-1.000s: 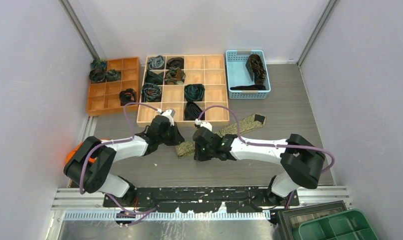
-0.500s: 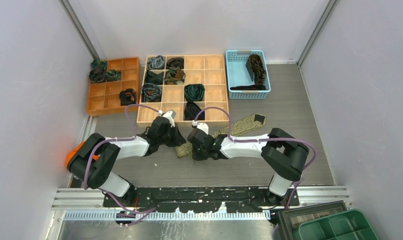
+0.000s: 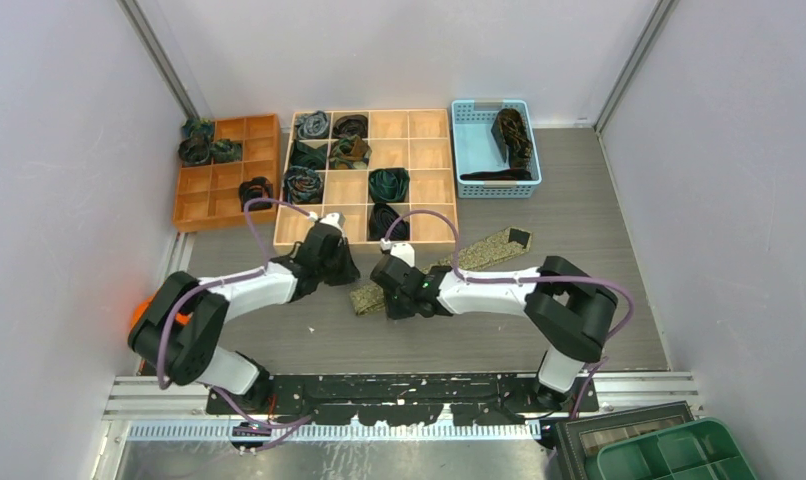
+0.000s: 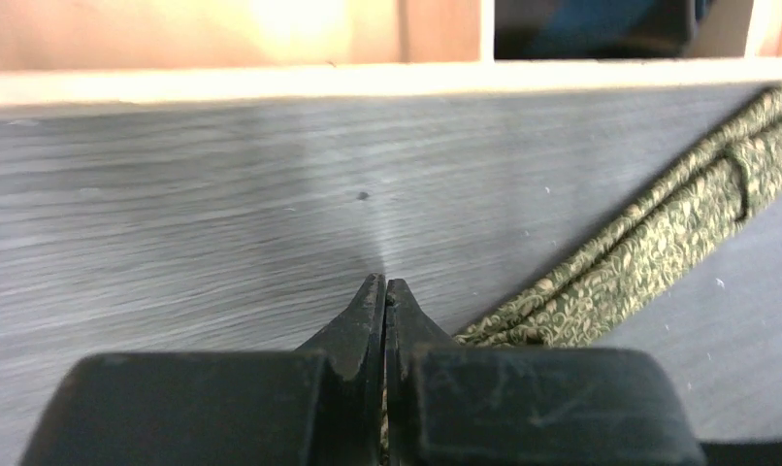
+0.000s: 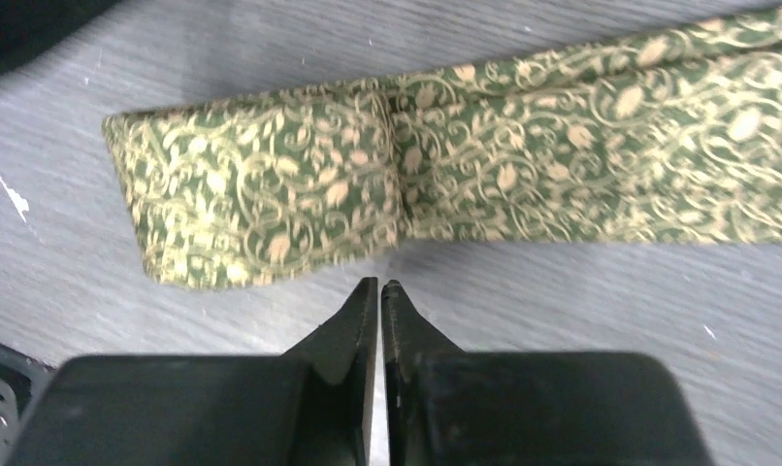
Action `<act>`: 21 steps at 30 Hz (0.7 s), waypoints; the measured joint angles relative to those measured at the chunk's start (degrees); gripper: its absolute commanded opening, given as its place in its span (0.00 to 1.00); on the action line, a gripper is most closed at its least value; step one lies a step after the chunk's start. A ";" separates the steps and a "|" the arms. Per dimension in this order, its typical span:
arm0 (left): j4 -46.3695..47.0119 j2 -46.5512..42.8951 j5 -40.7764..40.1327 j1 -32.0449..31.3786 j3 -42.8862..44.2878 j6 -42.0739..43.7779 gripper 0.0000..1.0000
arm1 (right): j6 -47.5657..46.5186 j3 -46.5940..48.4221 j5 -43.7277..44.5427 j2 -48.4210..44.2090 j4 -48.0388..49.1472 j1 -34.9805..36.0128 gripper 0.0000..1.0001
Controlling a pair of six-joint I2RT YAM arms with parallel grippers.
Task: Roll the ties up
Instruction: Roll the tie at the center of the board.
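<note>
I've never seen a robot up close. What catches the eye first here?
The left gripper and right gripper meet in the middle, both shut, beside an olive-gold tie lying flat. Behind them, a wooden tray holds coiled ties, between an orange tray and a blue basket.

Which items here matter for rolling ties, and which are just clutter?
Job:
- olive-gold tie, lying flat
- rolled ties in light divided tray and orange tray
- more ties in blue basket
- left gripper and right gripper, both shut

Lying about:
- green bin
- dark framed box
</note>
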 measured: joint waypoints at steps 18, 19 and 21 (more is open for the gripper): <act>-40.35 -49.77 -32.63 0.11 13.22 -3.63 0.00 | -9.90 21.70 14.71 -4.09 -24.04 8.83 0.97; -41.79 -53.46 -33.75 0.11 13.29 -3.82 0.00 | -10.93 24.59 15.67 -0.92 -25.44 9.64 0.96; -44.85 -58.77 -35.67 0.11 13.75 -4.26 0.00 | -12.61 28.85 16.85 4.28 -26.93 10.93 0.91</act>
